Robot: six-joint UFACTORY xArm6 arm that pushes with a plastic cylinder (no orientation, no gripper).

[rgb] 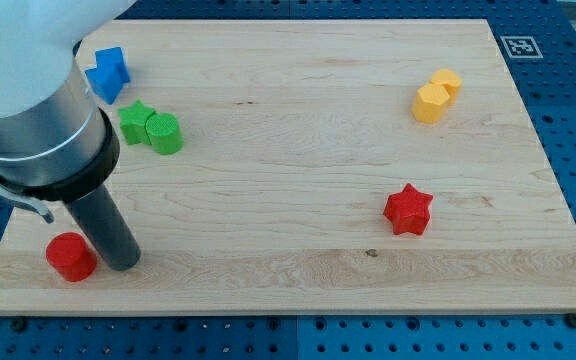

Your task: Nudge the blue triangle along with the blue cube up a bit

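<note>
Two blue blocks sit touching at the view's upper left: a blue cube point(115, 64) and, just left and below it, a blue triangle point(101, 82), partly hidden by the arm's grey body. My tip point(123, 264) rests on the board at the lower left, far below the blue blocks, right beside a red cylinder point(71, 257).
A green star point(136, 122) and a green cylinder point(165, 133) touch each other just below the blue blocks. Two yellow blocks point(435, 96) sit at the upper right. A red star point(408, 209) lies right of centre. The wooden board point(318, 150) ends near the blue blocks at the top.
</note>
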